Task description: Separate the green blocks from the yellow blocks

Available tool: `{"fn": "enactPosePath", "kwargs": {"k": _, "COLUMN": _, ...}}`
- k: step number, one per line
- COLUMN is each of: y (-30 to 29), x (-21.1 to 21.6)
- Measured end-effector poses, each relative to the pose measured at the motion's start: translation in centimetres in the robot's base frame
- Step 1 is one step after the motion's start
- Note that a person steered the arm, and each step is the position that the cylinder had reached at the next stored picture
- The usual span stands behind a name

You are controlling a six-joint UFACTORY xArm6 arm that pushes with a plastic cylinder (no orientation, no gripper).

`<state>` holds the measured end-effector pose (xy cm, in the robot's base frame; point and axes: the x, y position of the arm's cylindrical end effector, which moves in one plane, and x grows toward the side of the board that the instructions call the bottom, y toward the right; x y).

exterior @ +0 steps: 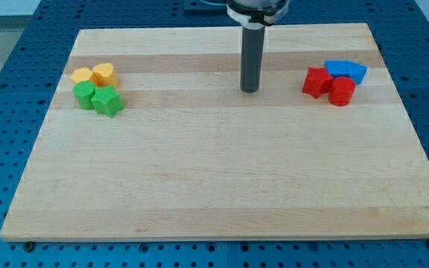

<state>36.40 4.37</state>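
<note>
Wooden board (222, 186) on blue pegboard. Green blocks (98, 97) touch yellow blocks (94, 74) near the left edge (one tight cluster). My tip (249, 90) sits top-centre, well apart, holding nothing, a bare rod.

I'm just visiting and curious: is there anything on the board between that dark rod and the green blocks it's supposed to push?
Nothing visible does. My tip sits near the board's top middle, and the wood between it and the green blocks at the view's left is bare. The yellow blocks touch them on the far side; the red and blue blocks sit off right.
</note>
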Motion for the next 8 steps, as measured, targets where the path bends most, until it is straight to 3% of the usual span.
{"fn": "enactPosePath", "kwargs": {"k": 2, "y": 0.0, "x": -0.1}}
{"fn": "enactPosePath", "kwargs": {"k": 3, "y": -2.8, "x": -0.1}}
{"fn": "enactPosePath", "kwargs": {"k": 4, "y": -7.1, "x": 2.8}}
{"fn": "enactPosePath", "kwargs": {"k": 5, "y": -12.2, "x": 12.0}}
{"fn": "enactPosePath", "kwargs": {"k": 6, "y": -19.8, "x": 16.3}}
{"fn": "enactPosePath", "kwargs": {"k": 7, "y": -27.5, "x": 17.5}}
{"fn": "enactPosePath", "kwargs": {"k": 8, "y": -33.5, "x": 11.5}}
